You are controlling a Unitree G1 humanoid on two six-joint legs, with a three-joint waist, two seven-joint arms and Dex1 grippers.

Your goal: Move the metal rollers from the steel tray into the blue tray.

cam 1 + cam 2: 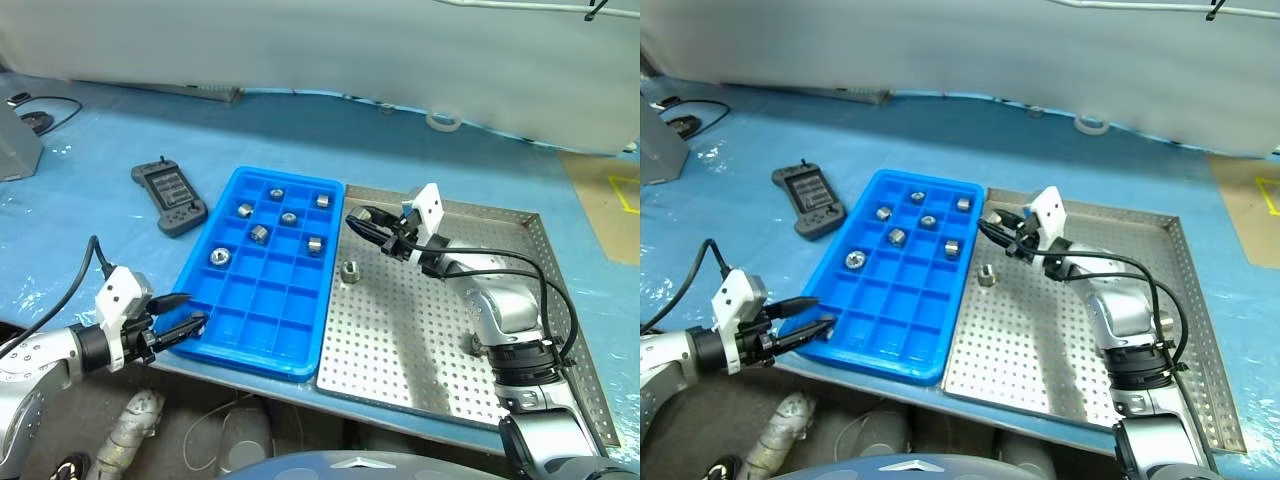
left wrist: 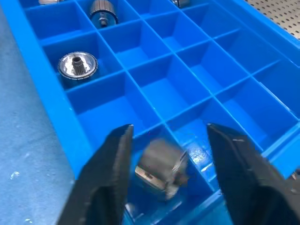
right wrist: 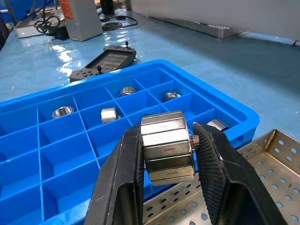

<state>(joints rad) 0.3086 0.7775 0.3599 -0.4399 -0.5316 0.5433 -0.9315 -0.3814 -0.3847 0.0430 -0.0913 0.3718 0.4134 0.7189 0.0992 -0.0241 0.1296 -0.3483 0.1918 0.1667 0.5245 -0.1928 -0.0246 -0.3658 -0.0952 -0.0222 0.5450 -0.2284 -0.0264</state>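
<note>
At lower left the left end effector [image 1: 190,312] gapes over the blue tray [image 1: 225,345], a roller [image 2: 161,168] dropping free between its fingers, while mid-frame the right end effector [image 3: 168,154] clamps another roller [image 3: 167,147] for delivery.

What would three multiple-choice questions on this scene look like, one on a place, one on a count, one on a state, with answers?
1. Where is the black controller?
A) in the steel tray
B) beside the blue tray, on its side away from the steel tray
C) inside the blue tray

2. How many metal rollers show loose on the steel tray's floor?
A) two
B) five
C) none

3. The right pincer is:
A) open and empty
B) shut on a cable
C) shut on a roller

Answers: B, the controller lies outside both trays; A, one sits near the blue tray, another partly behind the right arm; C, its fingers clamp the roller.
</note>
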